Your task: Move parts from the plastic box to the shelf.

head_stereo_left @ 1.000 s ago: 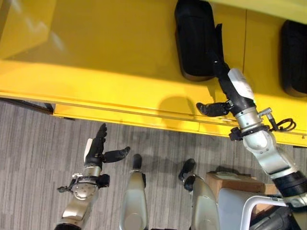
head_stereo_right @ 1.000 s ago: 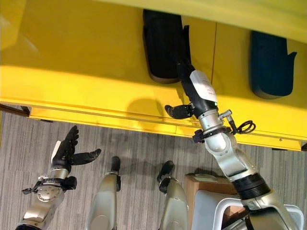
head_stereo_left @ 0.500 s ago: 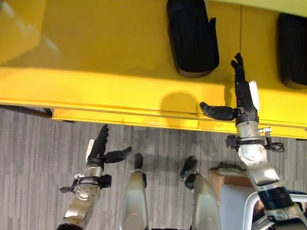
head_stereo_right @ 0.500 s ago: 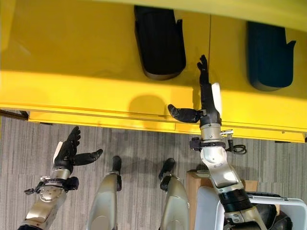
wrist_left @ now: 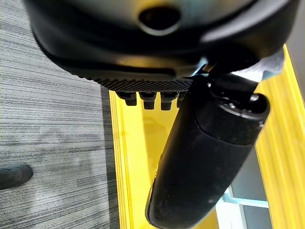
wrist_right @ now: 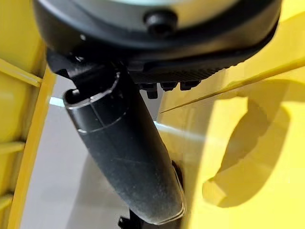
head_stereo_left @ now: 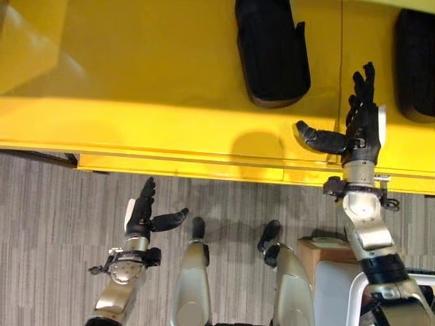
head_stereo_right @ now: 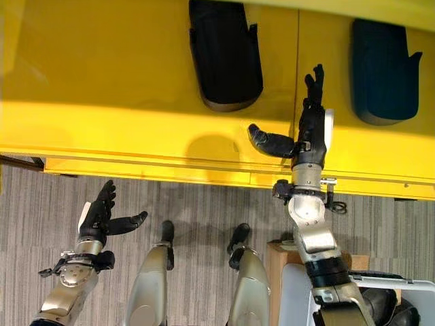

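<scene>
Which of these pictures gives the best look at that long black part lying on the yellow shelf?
The left eye view: the long black part lies nearly whole on the yellow shelf. The right eye view matches it. The wrist views show hands and shelf edges instead.

A workshop or warehouse is showing here: yellow metal shelf holding black parts (moulded plastic, seemingly), grey floor.

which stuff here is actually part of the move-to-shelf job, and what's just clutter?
Part of the job:
- yellow shelf
- black part lying on the shelf
- second black part further right on the shelf
- right hand, open over the shelf, empty
- left hand, open over the floor, empty

Just lying about:
- cardboard box on the floor
- grey carpet
</scene>
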